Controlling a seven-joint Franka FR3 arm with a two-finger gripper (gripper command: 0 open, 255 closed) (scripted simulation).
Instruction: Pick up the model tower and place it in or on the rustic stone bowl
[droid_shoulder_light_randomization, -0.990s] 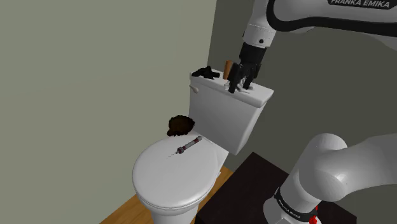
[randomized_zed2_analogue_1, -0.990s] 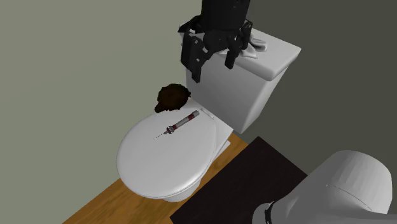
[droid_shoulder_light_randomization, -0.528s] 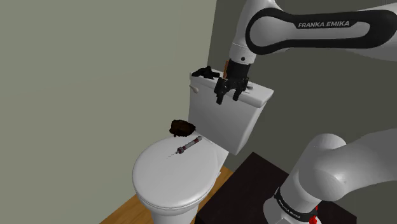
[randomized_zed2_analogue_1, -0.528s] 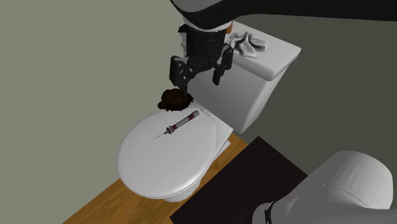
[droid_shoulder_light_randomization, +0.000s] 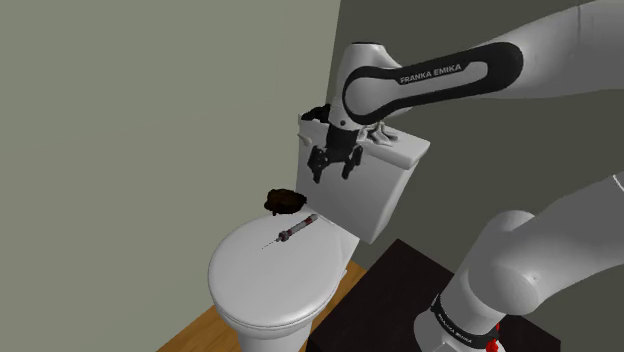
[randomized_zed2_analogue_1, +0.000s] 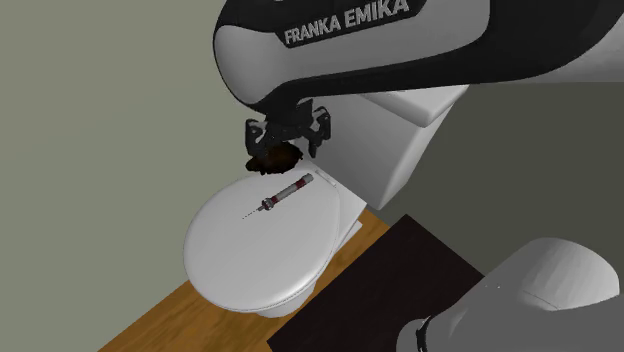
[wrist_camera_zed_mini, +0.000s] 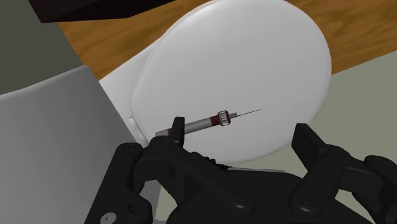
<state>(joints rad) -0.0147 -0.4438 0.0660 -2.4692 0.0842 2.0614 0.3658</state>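
Hovering in front of the toilet's tank (droid_shoulder_light_randomization: 365, 195), the black gripper (droid_shoulder_light_randomization: 333, 174) hangs with its fingers (wrist_camera_zed_mini: 179, 129) spread wide and nothing between them. In the shoulder view the white arm (droid_shoulder_light_randomization: 440, 72) sweeps in from the upper right, crosses above the tank top and turns the hand down toward the closed lid (droid_shoulder_light_randomization: 268, 275). The tower (droid_shoulder_light_randomization: 296, 229), a slender rod of grey and dark red ending in a thin needle, lies flat on the rear part of the lid, thick end near the hinge and needle aimed toward the lid's front. The bowl (droid_shoulder_light_randomization: 284, 201), dark brown and rough-edged, sits just behind the lid beside the tank, near the tower's thick end but apart from it; what it rests on cannot be made out. In the second exterior view the gripper stands directly over the bowl and partly covers it. In the wrist view the tower lies on the lid beyond the fingers, one fingertip crossing in front of its thick end. A small black object (droid_shoulder_light_randomization: 320, 110) and a pale crumpled thing (droid_shoulder_light_randomization: 386, 136) lie on the tank top. The dark stand (droid_shoulder_light_randomization: 395, 290) sits on a wood floor (droid_shoulder_light_randomization: 195, 335).
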